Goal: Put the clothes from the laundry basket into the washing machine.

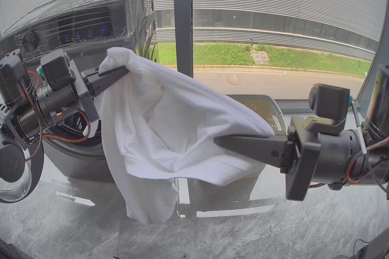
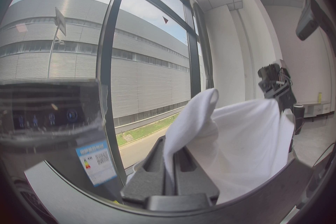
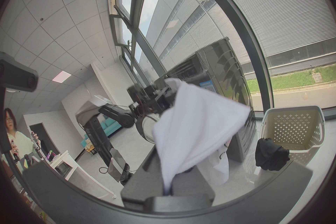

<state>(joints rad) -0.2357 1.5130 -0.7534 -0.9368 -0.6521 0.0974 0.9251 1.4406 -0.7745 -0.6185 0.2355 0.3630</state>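
The white shirt (image 1: 170, 126) hangs spread in the air just in front of the washing machine (image 1: 81, 29). The left gripper (image 1: 123, 71) pinches one corner close to the machine's front, and the right gripper (image 1: 221, 141) pinches another farther out from it. Both pairs of fingers are clamped narrow on cloth. Held at two points, the shirt probably clears the floor and bunches less for feeding in. The left arm and the shirt hide the drum opening. Beside the machine the laundry basket (image 1: 263, 108) is mostly covered. A black garment (image 3: 271, 156) sits against its machine-facing side; whether draped on it or lying on the floor is unclear.
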